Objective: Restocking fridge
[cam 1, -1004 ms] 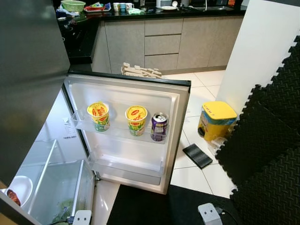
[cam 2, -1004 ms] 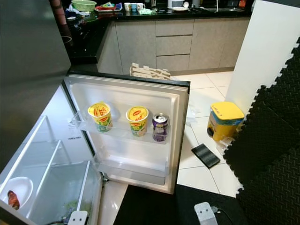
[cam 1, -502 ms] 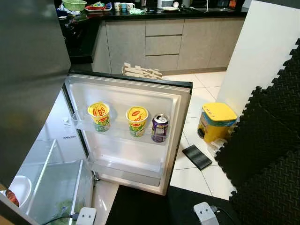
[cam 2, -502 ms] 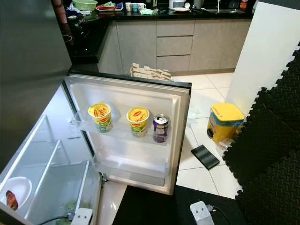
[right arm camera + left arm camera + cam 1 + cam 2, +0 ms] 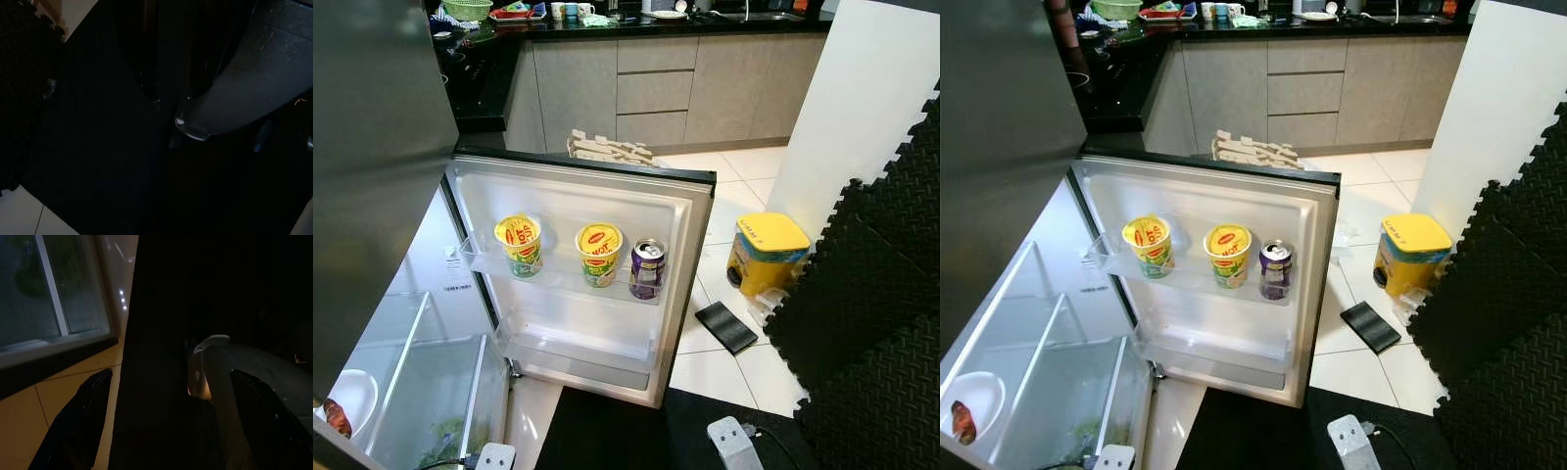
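Note:
The fridge door (image 5: 685, 284) stands wide open in front of me. Its upper door shelf (image 5: 558, 277) carries two yellow noodle cups (image 5: 519, 244) (image 5: 598, 253) and a purple drink can (image 5: 647, 267), all upright in a row. The lower door shelf (image 5: 573, 348) holds nothing. At the left, the fridge's inside shows glass shelves, a clear drawer (image 5: 1058, 411) and a white bowl (image 5: 969, 409) with something red in it. Both arms hang low at the picture's bottom edge. My left gripper (image 5: 171, 431) is open over the dark mat beside the fridge; its fingers (image 5: 73, 421) hold nothing. The right wrist view is very dark.
A black foam mat (image 5: 607, 431) lies under me, and stacked black foam tiles (image 5: 871, 323) rise at the right. A yellow-lidded bin (image 5: 766, 253) and a small black pad (image 5: 724, 325) sit on the white tiled floor. Grey kitchen cabinets (image 5: 651, 93) line the back.
The head view has shifted slightly. The grey arm part at the bottom right has drifted a little left. Cups, can and door are unchanged.

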Controlling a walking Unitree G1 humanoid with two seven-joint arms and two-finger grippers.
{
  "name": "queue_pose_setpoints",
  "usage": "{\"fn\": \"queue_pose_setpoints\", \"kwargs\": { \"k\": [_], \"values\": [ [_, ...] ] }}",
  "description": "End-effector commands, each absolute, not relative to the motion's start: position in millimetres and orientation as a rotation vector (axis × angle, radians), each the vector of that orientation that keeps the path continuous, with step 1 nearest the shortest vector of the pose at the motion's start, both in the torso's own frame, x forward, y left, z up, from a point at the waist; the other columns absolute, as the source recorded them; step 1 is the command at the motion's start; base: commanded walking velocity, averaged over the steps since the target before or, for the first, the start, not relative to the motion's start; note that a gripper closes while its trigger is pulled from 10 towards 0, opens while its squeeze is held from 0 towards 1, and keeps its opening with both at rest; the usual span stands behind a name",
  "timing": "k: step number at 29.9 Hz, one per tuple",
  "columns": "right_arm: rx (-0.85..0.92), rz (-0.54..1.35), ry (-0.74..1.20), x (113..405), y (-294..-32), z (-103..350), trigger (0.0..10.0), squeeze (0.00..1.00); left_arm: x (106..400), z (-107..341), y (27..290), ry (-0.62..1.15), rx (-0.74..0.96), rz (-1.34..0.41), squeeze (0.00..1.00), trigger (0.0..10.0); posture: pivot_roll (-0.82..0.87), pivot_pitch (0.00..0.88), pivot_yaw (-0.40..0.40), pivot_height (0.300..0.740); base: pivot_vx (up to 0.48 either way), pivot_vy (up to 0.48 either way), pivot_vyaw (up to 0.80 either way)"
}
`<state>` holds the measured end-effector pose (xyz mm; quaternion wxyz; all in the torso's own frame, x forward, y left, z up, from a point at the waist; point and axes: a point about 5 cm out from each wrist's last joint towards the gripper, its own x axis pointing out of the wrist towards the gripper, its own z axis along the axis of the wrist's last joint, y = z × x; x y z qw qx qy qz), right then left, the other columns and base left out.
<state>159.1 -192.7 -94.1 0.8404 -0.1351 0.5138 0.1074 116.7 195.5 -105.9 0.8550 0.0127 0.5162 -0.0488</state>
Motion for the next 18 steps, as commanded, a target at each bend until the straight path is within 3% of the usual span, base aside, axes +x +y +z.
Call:
{"fn": "queue_pose_setpoints", "kwargs": {
  "k": [1, 18],
  "values": [
    [-0.296, 0.237, 1.111, 154.5, -191.8, -96.3, 10.0, 0.00, 115.0, -106.6, 195.9, 1.100, 0.031, -0.109, 0.00, 10.0, 0.00, 0.000, -0.010, 0.740, 0.000, 0.000, 0.00],
    [-0.317, 0.248, 1.124, 152.3, -196.3, -96.5, 10.0, 0.00, 114.9, -107.8, 188.0, 1.112, 0.082, -0.173, 0.00, 10.0, -0.01, 0.000, -0.017, 0.740, 0.000, 0.000, 0.00]
  ]
}}
